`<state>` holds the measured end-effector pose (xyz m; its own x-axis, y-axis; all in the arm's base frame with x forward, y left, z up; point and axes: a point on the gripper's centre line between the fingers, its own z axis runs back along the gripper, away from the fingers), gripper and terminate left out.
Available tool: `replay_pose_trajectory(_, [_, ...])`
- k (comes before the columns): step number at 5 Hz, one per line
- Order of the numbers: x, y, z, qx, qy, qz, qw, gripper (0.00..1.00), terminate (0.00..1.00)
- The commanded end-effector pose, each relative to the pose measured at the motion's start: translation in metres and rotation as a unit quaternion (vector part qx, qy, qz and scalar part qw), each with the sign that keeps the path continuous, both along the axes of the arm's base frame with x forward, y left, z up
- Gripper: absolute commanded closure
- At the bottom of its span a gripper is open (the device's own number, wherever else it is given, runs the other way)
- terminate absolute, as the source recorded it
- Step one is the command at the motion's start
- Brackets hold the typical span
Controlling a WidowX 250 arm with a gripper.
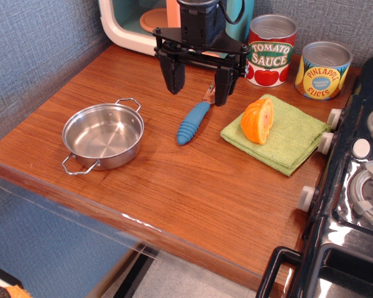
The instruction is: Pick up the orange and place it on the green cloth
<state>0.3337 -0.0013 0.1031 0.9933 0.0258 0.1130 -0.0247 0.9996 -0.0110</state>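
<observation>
The orange, a small toy half orange, stands on its edge on the left part of the green cloth, which lies flat on the wooden counter at the right. My gripper hangs open and empty above the blue-handled fork, left of the orange and apart from it. Its two black fingers point down.
A steel pan sits at the left. A toy microwave with a peach plate inside stands at the back. A tomato sauce can and a pineapple can stand at the back right. A toy stove borders the right edge.
</observation>
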Motion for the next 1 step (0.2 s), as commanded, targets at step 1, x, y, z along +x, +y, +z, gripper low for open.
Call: replay_pose_trajectory(1, [-0.0159,0.0085,0.0225,0.001,-0.03,0.0,0.9996,0.0,1.0])
